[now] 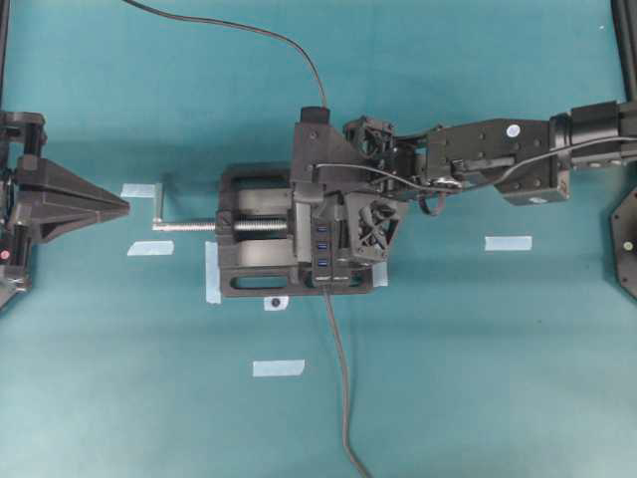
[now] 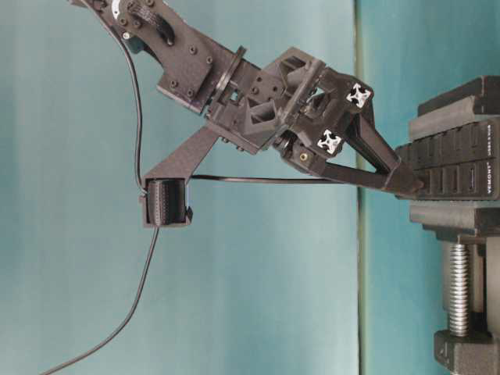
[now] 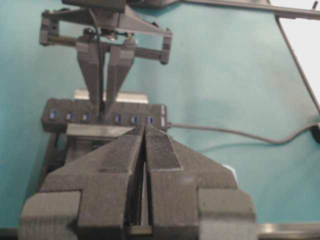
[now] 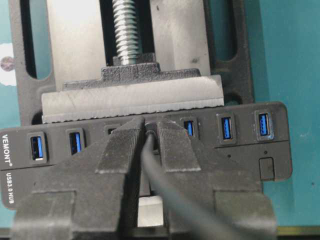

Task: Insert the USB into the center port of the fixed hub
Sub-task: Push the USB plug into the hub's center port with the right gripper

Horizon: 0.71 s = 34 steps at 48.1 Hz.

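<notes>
A black bench vise (image 1: 261,231) with a silver screw and crank stands mid-table on a teal mat (image 1: 478,378), clamping a long, narrow black USB hub (image 4: 240,145) lined with small blue ports. The right gripper (image 4: 150,131) reaches in from the right of the overhead view, its two black fingers (image 4: 122,147) pinched nearly together on a small black USB plug (image 4: 151,134), whose thin dark grey cable (image 4: 160,185) trails back between them. The fingertips press against the hub's face at the middle of the port row, covering the center slot (image 3: 102,118); whether the plug is seated cannot be made out. Blue ports show free on either side of the fingers. The left gripper (image 1: 124,206) hangs well apart at the left table edge, jaws closed on nothing, pointing toward the crank handle. Open mat lies all around the vise, marked by pale blue tape strips (image 1: 508,243). The hub's thicker grey cable (image 1: 341,388) runs off toward the near edge.
</notes>
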Motion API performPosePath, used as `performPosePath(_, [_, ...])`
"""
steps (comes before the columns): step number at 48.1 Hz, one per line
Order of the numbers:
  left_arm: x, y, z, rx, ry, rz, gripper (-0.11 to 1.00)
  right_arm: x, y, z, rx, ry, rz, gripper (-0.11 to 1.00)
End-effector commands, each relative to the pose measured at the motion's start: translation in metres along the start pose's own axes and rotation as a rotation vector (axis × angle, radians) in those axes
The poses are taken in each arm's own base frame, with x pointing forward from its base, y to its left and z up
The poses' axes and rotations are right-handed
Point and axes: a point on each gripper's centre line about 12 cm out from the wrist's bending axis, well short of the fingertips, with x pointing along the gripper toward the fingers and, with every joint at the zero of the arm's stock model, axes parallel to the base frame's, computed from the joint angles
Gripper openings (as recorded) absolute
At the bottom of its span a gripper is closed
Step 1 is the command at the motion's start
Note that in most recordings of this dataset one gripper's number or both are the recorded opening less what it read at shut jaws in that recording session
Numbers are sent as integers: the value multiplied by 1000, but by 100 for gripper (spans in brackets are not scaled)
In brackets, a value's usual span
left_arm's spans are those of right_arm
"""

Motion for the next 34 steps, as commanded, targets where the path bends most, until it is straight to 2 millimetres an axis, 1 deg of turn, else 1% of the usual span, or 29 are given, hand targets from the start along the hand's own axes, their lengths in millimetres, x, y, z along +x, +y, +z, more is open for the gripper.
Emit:
performPosePath(1, [1, 1, 6, 0, -18, 8, 1, 6, -1, -10, 7, 35, 0, 8])
performPosePath(9, [1, 2, 6, -1, -18, 9, 1, 9, 0, -12, 11, 46, 3, 8])
performPosePath(19, [1, 2, 6, -1, -18, 9, 1, 9, 0, -13, 9, 51, 4, 8])
performPosePath(25, [1, 2, 6, -1, -18, 9, 1, 7, -1, -9, 14, 35, 3, 8])
performPosePath(34, [1, 2, 5, -2, -16, 11, 1, 0, -1, 3, 9, -29, 2, 8])
